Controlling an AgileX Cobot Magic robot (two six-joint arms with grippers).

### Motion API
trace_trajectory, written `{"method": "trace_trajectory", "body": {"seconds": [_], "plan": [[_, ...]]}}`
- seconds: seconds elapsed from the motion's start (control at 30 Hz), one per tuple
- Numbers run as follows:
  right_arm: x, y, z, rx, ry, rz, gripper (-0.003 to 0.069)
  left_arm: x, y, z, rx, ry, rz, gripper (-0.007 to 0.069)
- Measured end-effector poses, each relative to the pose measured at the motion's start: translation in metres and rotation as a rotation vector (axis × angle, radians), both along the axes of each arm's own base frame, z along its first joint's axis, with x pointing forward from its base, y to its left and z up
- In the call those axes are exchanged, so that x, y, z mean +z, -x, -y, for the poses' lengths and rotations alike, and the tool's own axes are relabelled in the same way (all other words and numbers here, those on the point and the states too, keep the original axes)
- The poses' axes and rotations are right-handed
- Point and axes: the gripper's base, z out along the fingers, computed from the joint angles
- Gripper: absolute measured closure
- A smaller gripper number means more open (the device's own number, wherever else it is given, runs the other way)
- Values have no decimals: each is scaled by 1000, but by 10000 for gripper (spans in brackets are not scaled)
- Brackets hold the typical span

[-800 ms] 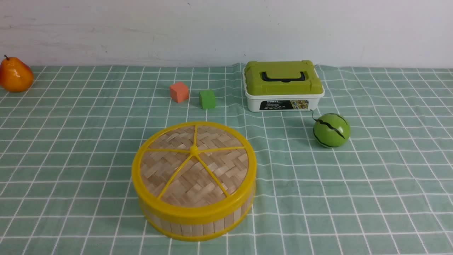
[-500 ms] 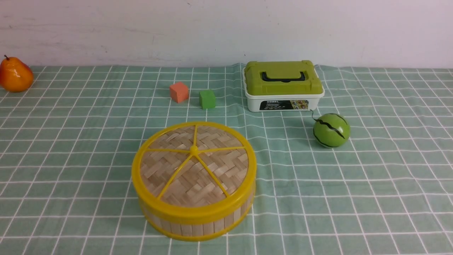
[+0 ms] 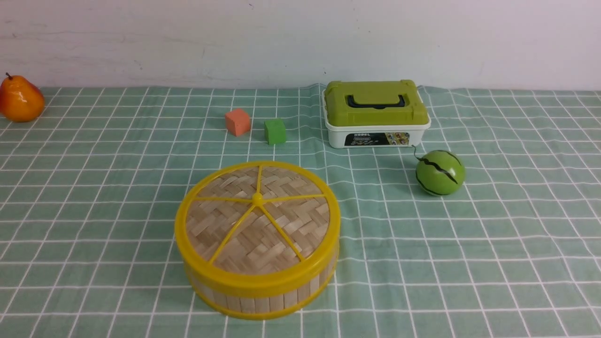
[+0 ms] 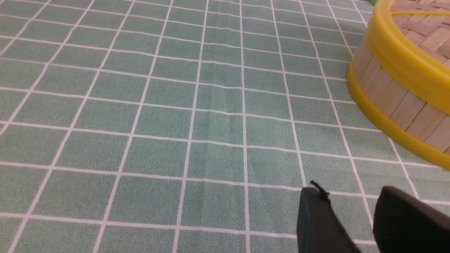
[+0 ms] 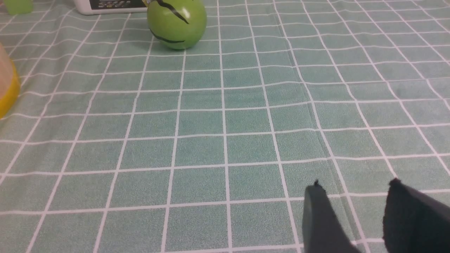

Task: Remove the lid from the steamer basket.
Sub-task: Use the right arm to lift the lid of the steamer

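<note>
Steamer basket sits toward the table's near edge, roughly midway along it, with the lid seated flush on top. Left tool and right tool hang low over bare table on either side, jaws parted and empty. The approach looks not yet begun. Next, one tool must reach the lid, grip it and lift straight up.

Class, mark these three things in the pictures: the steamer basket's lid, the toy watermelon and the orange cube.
lid (image 3: 257, 199): front view, on its yellow centre knob.
toy watermelon (image 3: 440, 172): front view, middle of its green skin.
orange cube (image 3: 237, 122): front view, on its front face.
</note>
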Motion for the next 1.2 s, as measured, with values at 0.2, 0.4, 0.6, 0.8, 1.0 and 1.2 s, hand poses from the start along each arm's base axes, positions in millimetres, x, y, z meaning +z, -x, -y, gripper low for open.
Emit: {"method": "trace_trajectory", "body": {"seconds": [0.2,0.4,0.6,0.8,1.0,1.2], "plan": [[0,0,0,0,0,0,418,0,0,0,0,0,0,386],[0,0,0,0,0,0,418,0,0,0,0,0,0,386],[0,0,0,0,0,0,418,0,0,0,0,0,0,386],[0,0,0,0,0,0,418,0,0,0,0,0,0,386],[0,0,0,0,0,0,418,0,0,0,0,0,0,386],[0,0,-1,1,-16,1,418,0,0,0,0,0,0,386]]}}
